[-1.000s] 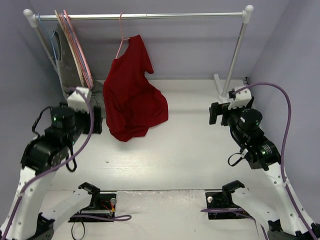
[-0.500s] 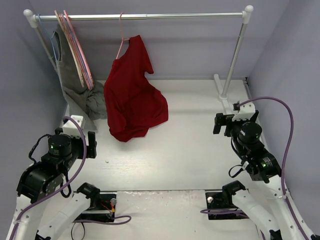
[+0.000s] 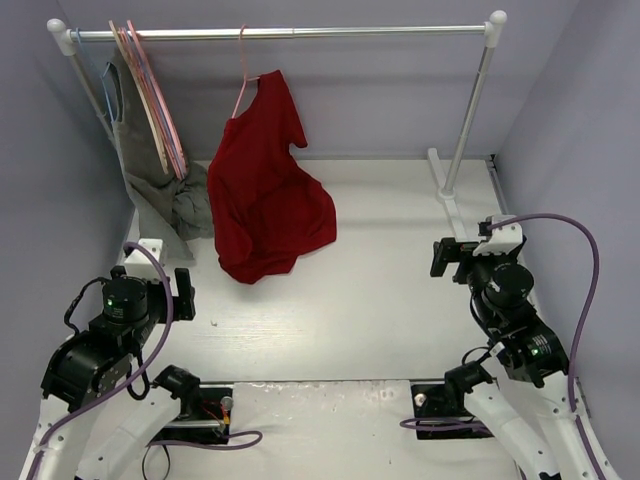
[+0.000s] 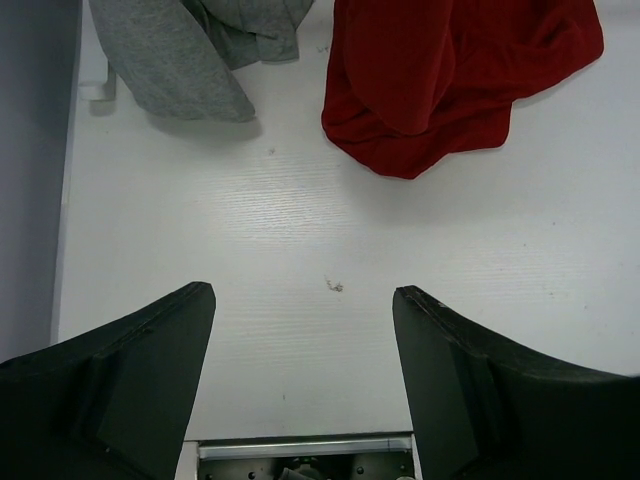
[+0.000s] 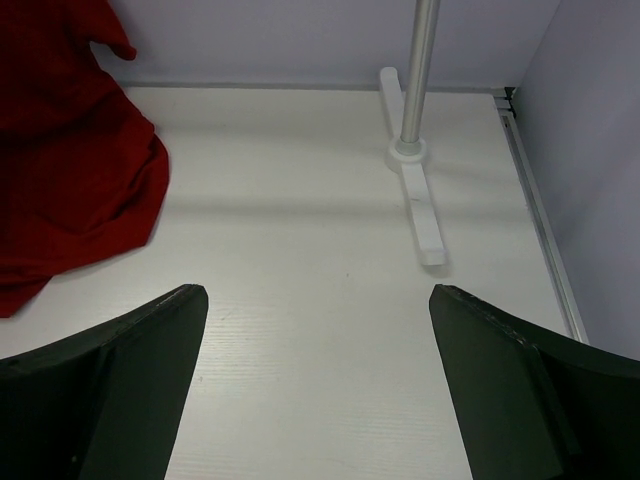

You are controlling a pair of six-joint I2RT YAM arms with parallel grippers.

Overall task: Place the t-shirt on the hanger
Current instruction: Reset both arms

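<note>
1. The t-shirt (image 3: 268, 190) hangs from the hanger (image 3: 241, 88), whose hook sits over the rail (image 3: 330, 32) left of its middle. We see only the hook and one pink wire arm; cloth hides the rest.
2. The red shirt drapes lopsided, one sleeve jutting to the right. Its lower part lies bunched on the table (image 3: 390, 290), left of centre.
3. The left gripper (image 4: 303, 295) hovers over bare table near the front-left corner, its fingers spread wide with nothing between them. In its wrist view the shirt's hem lies ahead and to the right, well apart from the fingertips.
4. The right gripper (image 5: 318, 295) is held over bare table on the right side, its fingers likewise wide apart and empty. The rack's post (image 5: 420, 70) stands ahead of it, and the shirt's edge shows far to its left.
5. A grey garment (image 4: 190, 50) trails down to the table just beside the shirt; we cannot tell whether the two touch.
6. Spare hangers (image 3: 150, 90) crowd the rail's left end.
</note>
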